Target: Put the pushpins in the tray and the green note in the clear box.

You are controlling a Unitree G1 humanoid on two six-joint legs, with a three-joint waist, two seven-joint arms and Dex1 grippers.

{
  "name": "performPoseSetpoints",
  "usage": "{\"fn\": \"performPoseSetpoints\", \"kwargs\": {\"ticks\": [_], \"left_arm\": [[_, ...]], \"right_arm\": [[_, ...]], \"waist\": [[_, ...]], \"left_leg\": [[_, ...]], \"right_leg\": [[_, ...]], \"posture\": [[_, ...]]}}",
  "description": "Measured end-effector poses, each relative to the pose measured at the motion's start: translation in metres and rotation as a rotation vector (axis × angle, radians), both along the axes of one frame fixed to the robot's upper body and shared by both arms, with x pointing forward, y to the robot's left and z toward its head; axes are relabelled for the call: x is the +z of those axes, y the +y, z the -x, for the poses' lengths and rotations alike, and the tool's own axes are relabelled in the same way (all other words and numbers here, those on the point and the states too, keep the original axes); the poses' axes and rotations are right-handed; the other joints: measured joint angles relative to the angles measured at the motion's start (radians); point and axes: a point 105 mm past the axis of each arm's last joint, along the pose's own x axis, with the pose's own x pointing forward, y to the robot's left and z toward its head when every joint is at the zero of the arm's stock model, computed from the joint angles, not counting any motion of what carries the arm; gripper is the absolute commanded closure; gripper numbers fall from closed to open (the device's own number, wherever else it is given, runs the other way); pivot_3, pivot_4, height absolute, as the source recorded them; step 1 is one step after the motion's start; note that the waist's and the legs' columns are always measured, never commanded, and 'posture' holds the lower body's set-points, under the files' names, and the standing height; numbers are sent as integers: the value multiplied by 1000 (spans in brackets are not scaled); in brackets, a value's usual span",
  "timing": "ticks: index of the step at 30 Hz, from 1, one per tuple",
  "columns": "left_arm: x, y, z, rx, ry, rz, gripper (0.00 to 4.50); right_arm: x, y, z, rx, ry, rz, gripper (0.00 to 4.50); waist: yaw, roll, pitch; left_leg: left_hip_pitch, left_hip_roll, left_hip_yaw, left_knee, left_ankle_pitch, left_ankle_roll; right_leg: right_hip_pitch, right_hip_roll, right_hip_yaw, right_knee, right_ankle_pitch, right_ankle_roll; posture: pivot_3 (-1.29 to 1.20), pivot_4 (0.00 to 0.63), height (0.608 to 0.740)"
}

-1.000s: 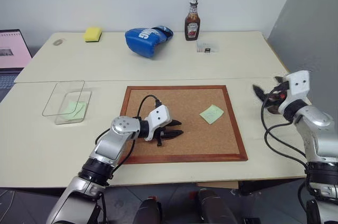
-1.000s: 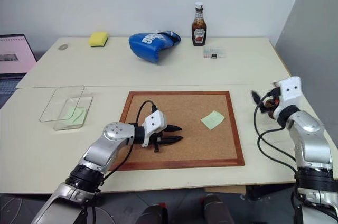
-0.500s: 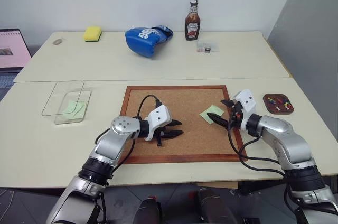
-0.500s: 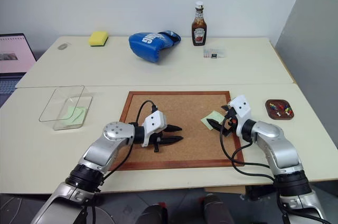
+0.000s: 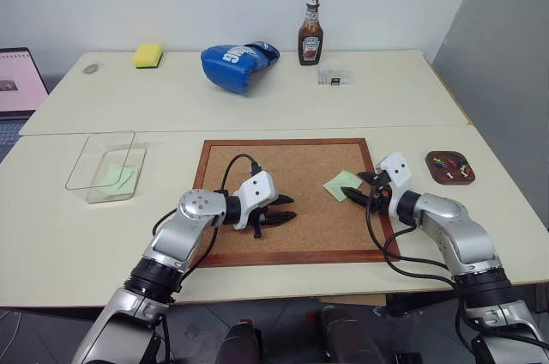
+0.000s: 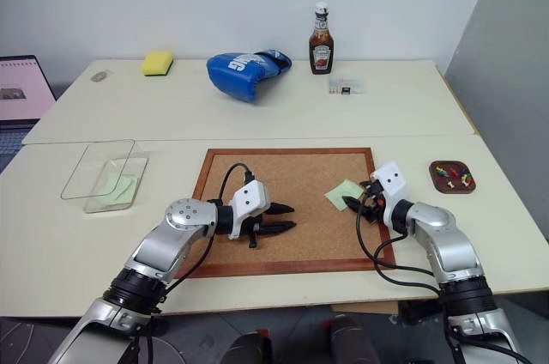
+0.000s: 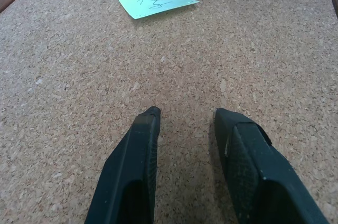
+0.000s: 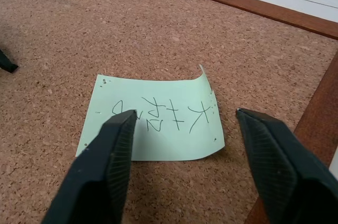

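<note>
Right hand on the green note, clear box far across at 9 o'clock

Left hand (image 5: 281,210) sits low on the cork board (image 5: 296,244), fingers parted, holding nothing, pointing toward 3 o'clock. Right hand (image 5: 364,190) is the nearer arm: its fingers straddle the green note (image 8: 153,123), open around it, not pinched yet; one finger (image 8: 103,168) overlaps the note's edge. Note lies flat near the board's 3 o'clock rim, one corner curled up; no pins in it, only pin holes. My read: grasp comes next, curled corner is the way in. Tray (image 5: 452,167) at 3 o'clock on the worktop (image 5: 257,111) already holds the pushpins (image 5: 444,162). Clear box (image 5: 107,173) at 9 o'clock already holds one green slip (image 5: 115,178).
</note>
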Motion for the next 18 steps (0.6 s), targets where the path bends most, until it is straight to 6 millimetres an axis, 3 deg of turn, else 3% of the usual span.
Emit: {"fn": "performPoseSetpoints", "kwargs": {"ticks": [10, 18], "left_arm": [[0, 0, -1, 0, 2, 0, 2732], [0, 0, -1, 11, 21, 15, 2732]], "right_arm": [[3, 0, 0, 1, 2, -18, 4397], [28, 11, 9, 73, -34, -70, 4463]], "waist": [[0, 0, 0], [0, 0, 0]], "left_leg": [[0, 0, 0, 0, 0, 0], [0, 0, 0, 0, 0, 0]], "right_leg": [[0, 0, 0, 0, 0, 0], [0, 0, 0, 0, 0, 0]], "posture": [[0, 150, 740], [0, 150, 740]]}}
